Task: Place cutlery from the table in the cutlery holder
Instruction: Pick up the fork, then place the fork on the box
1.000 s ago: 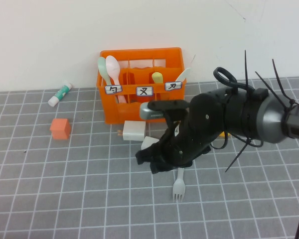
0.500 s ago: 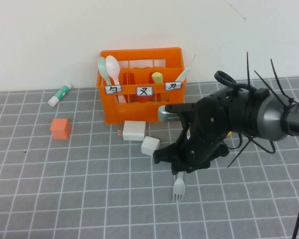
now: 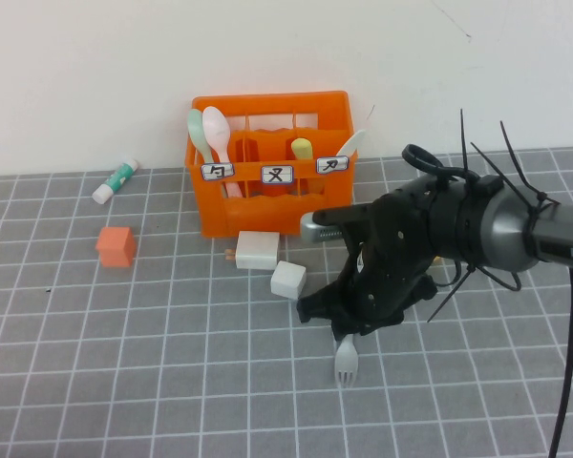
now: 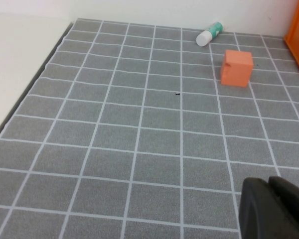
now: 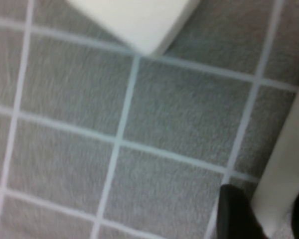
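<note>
right gripper [image 3: 349, 329]: low over the desk [image 3: 124, 382], centre-right, at roughly 5 o'clock from the cutlery holder [image 3: 272, 162]. Right wrist view shows dark jaws on either side of a pale handle, so it looks to be closing on the grey fork [image 3: 345, 359]; firm contact not confirmable.
grey fork: flat on the desk, tines at 6 o'clock, handle end under the gripper. Last piece outside the holder.
left gripper [image 4: 274, 209]: clenched, holding nothing, hanging over bare tiles on the left, parked out of the way.
cutlery holder: against the wall at 12 o'clock. Mint-green spoon [image 3: 197, 134] and pink spoon [image 3: 217, 134] upright in the left compartment, yellow knife [image 3: 301, 148] and white knife [image 3: 351, 143] towards the right.
clutter: two white blocks [image 3: 272, 264] at 6 o'clock of the holder, the nearer one just beside the gripper; orange cube [image 3: 116, 245] and tube [image 3: 114, 180] well apart at 9 o'clock.
next, my read: lift by the handle so the fork drops in upright; middle compartment looks free.
risk: nudging the near block.
</note>
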Robot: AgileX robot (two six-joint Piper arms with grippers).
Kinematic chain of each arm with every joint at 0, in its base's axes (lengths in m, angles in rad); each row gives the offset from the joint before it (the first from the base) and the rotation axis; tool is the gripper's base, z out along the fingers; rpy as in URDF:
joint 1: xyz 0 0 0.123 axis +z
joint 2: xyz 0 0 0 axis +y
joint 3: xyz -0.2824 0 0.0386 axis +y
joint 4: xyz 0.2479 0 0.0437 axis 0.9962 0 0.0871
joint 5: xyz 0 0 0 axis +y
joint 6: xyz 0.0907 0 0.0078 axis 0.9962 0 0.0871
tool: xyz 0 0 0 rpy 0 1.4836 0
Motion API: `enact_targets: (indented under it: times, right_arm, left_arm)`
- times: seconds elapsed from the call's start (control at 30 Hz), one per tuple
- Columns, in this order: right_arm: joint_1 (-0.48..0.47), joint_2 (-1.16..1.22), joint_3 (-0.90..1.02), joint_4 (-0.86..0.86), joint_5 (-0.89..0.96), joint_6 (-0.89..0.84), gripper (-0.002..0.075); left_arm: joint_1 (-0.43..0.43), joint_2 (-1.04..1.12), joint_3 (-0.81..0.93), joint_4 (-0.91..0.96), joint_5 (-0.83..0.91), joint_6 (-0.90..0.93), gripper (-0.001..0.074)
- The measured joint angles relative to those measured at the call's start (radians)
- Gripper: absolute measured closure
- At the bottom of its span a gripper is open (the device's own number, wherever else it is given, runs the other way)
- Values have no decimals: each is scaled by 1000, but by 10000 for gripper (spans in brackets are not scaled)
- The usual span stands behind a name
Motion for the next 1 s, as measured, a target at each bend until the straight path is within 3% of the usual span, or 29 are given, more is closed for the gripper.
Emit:
enact_targets:
  times: [0.2, 0.33, 0.5, 0.6, 0.7, 0.83, 1.0]
  right_arm:
    - [11, -10, 9, 25, 17, -178, 622]
    - [60, -88, 103, 185, -102, -406, 620]
    - [148, -263, 414, 480, -682, -518, 620]
    - [193, -340, 580, 580, -1079, -523, 620]
    - [210, -385, 662, 597, -1355, -499, 620]
    - [210, -406, 660, 534, -1543, -451, 620]
    - [197, -384, 540, 370, -1575, -430, 620]
  left_arm:
    - [0, 0, 0, 0, 0, 0, 736]
    - [0, 0, 0, 0, 0, 0, 736]
    - [0, 0, 0, 0, 0, 0, 736]
    - [0, 0, 0, 0, 0, 0, 736]
    - [0, 0, 0, 0, 0, 0, 736]
    - [0, 0, 0, 0, 0, 0, 736]
    - [0, 0, 0, 0, 0, 0, 736]
